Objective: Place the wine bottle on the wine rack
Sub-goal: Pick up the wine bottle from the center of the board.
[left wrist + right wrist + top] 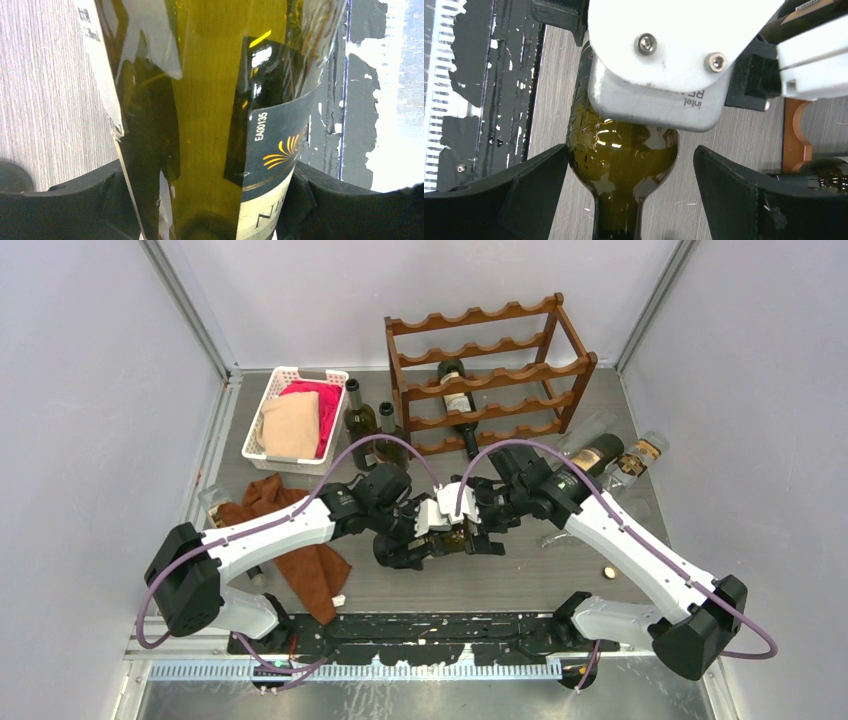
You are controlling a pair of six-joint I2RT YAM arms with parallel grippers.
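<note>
From above, the wine bottle (455, 539) sits near the middle of the desk's (530, 575) near edge, between the two arms. Its long axis runs roughly along that edge. The left gripper (438, 533) is clamped on its body, and the right gripper (480, 530) reaches in from the right end. The wine rack (500, 375) stands at the far edge, well apart, with one other bottle (458, 400) lying in it.

In the left wrist view, the olive-green wine bottle (210, 125) fills the frame, running straight away from the camera. The left gripper (210, 205) has both black fingers (75, 200) pressed against its sides.

In the right wrist view, the wine bottle (621, 155) shows its shoulder and neck, with the neck pointing back at the camera, towards the desk's right edge. The right gripper (631, 160) stands wide open astride the shoulder, its fingers (534, 190) gripping nothing. I cannot tell whether the left-hand finger touches the glass. A corner of the wine rack (795, 135) shows at the right.
</note>
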